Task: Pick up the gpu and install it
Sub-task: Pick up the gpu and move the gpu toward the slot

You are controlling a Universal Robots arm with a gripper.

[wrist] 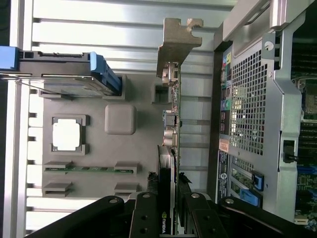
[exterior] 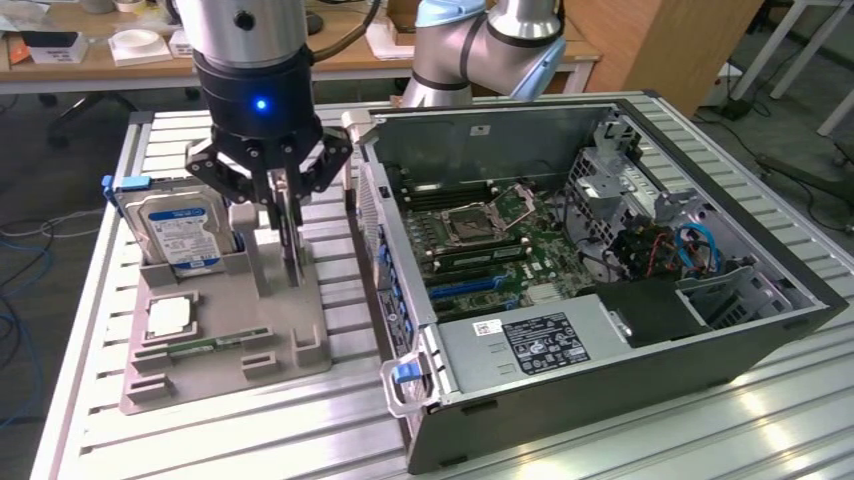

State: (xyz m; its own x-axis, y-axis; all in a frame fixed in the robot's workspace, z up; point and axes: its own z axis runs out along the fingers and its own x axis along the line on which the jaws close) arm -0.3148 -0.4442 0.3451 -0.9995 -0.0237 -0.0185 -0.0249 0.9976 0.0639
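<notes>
Right now the gripper pinches the gpu between narrow jaws. The card hangs edge-on above the gray holder.

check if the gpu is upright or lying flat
Upright: the gpu is held on edge above the grey tray, gripper closed on it.

One gpu, one hard drive, one tray
</notes>
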